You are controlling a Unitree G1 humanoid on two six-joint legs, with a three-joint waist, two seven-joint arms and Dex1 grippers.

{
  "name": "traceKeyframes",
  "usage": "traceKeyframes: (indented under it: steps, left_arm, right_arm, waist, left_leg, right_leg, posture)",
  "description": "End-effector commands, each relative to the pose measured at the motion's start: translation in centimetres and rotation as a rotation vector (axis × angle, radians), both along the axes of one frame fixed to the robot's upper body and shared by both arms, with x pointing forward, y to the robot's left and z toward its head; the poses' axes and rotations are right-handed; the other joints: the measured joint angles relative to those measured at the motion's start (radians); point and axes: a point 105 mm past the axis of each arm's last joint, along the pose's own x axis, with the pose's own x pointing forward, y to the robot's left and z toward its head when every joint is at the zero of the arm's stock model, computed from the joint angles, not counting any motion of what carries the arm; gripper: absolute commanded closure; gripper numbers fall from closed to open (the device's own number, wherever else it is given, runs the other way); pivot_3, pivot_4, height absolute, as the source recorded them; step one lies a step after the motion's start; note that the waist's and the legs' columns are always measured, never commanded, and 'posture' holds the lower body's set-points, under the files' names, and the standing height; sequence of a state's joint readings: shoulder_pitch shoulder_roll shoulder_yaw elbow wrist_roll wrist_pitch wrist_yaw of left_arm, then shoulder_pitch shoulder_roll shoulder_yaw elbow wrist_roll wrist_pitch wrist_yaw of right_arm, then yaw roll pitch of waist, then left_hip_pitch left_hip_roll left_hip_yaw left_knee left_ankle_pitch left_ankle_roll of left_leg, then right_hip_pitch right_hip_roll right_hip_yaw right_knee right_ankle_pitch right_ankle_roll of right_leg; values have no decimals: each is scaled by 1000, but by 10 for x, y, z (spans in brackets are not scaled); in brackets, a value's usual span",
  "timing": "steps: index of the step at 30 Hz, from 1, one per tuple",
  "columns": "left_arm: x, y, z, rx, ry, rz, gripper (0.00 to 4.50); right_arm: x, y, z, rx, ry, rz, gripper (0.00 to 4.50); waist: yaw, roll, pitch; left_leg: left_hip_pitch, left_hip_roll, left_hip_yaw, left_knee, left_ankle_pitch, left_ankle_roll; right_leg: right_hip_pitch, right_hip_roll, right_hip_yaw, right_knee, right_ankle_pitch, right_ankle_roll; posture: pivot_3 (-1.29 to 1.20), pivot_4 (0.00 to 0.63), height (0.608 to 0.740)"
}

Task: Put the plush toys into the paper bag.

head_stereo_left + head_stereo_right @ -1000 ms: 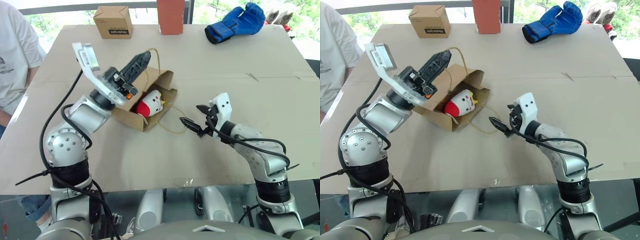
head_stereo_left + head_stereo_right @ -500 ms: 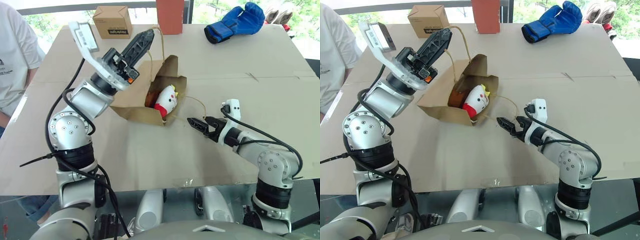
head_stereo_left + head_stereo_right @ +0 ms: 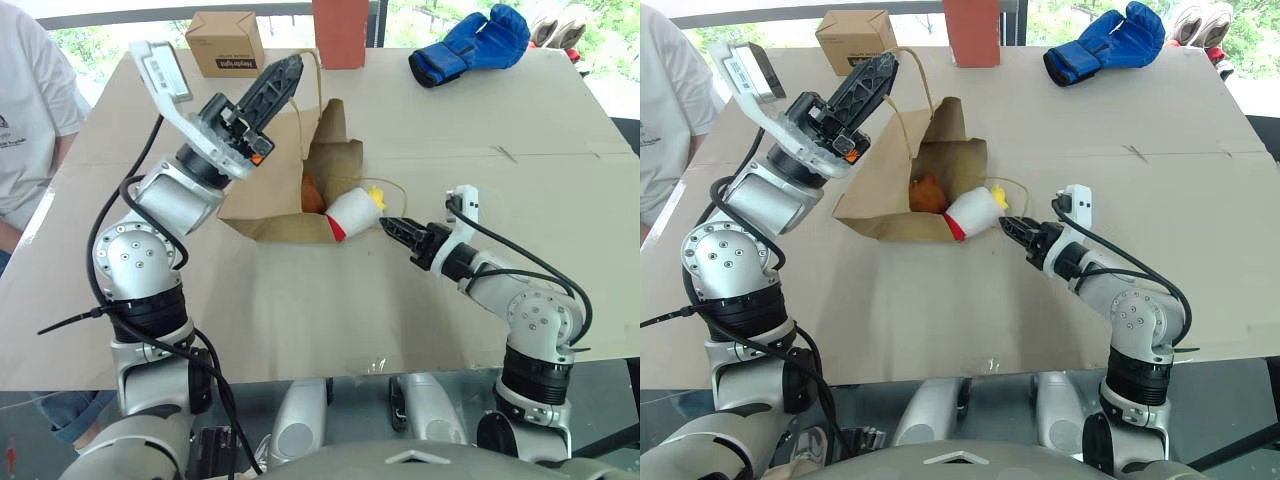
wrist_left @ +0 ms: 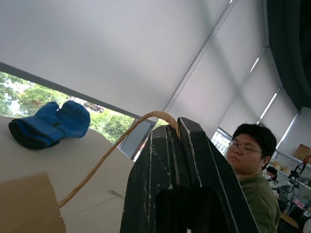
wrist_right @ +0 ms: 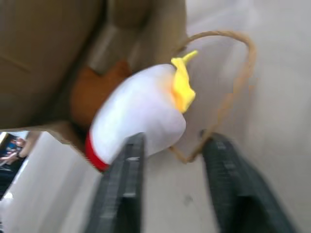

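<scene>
Bag [image 3: 275, 200] lies on its side mid-table, mouth facing the right edge, one handle [image 4: 116, 145] pinched in the clenched left gripper [image 3: 285, 75] held up high. White doll [image 3: 352, 212] pokes half out of the mouth, orange toy [image 3: 927, 194] deeper inside. Right gripper [image 3: 395, 229] sits just beside the doll, fingers [image 5: 124, 187] apart, grasping nothing. Lots of bare table toward the near edge.

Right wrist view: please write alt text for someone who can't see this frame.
A white tube-shaped plush doll with a yellow crown and red end lies at the mouth of a brown paper bag, an orange-brown fuzzy toy behind it. The right gripper stands just short of the doll, near the bag's twisted handle loop.
</scene>
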State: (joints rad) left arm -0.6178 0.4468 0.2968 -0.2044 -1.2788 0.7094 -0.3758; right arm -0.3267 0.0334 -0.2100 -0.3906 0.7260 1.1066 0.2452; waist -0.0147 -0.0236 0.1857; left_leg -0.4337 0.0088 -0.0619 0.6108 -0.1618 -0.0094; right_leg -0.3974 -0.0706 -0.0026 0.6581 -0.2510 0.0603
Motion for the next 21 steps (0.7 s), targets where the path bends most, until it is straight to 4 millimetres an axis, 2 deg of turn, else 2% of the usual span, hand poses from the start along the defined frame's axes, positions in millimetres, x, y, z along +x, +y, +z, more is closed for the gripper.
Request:
traceKeyframes:
  steps: [1, 7, 10, 13, 18, 20, 21]
  left_arm:
    - [-8, 5, 10, -14, -57, 12, 4500]
    - [-8, 7, 7, -21, -51, 17, 4500]
    - [-7, 9, 5, -28, -43, 26, 4500]
    - [-5, 14, 6, -36, -45, 46, 4500]
    - [6, 31, 21, -80, -69, 101, 4500]
    - [10, 33, 19, -72, -65, 119, 4500]
    - [16, 34, 12, -38, -53, 143, 4500]
  right_arm:
    - [-2, 4, 21, 52, -101, 30, 4457]
    - [-1, 5, 35, 82, -177, 44, 4457]
    - [-1, 6, 52, 125, -244, 53, 4457]
    - [-12, 9, 79, 193, -344, 111, 4457]
    - [-37, 18, 146, 296, -547, 236, 4457]
    - [-42, 19, 158, 298, -578, 257, 4457]
    - [-42, 20, 160, 285, -584, 260, 4457]
  waist:
    - [0, 0, 0]
    - [0, 0, 0]
    - [0, 0, 0]
    - [0, 0, 0]
    - [0, 1, 1]
    - [0, 1, 1]
    - [1, 1, 1]
  left_leg:
    - [0, 0, 0, 0, 0, 0]
    - [0, 0, 0, 0, 0, 0]
    - [0, 0, 0, 0, 0, 0]
    - [0, 0, 0, 0, 0, 0]
    - [0, 0, 0, -1, 0, 0]
    - [0, 0, 0, -1, 0, 0]
    - [0, 0, 0, -1, 0, 0]
  right_leg:
    - [0, 0, 0, 0, 0, 0]
    - [0, 0, 0, 0, 0, 0]
    - [0, 0, 0, 0, 0, 0]
    - [0, 0, 0, 0, 0, 0]
    - [-1, 0, 0, 0, 0, 0]
    - [0, 0, 0, 0, 0, 0]
    - [0, 0, 0, 0, 0, 0]
  posture:
    - [0, 150, 714]
    - [0, 150, 714]
    - [0, 150, 714]
    - [0, 150, 714]
    - [0, 150, 714]
    - [0, 150, 714]
    - [0, 150, 714]
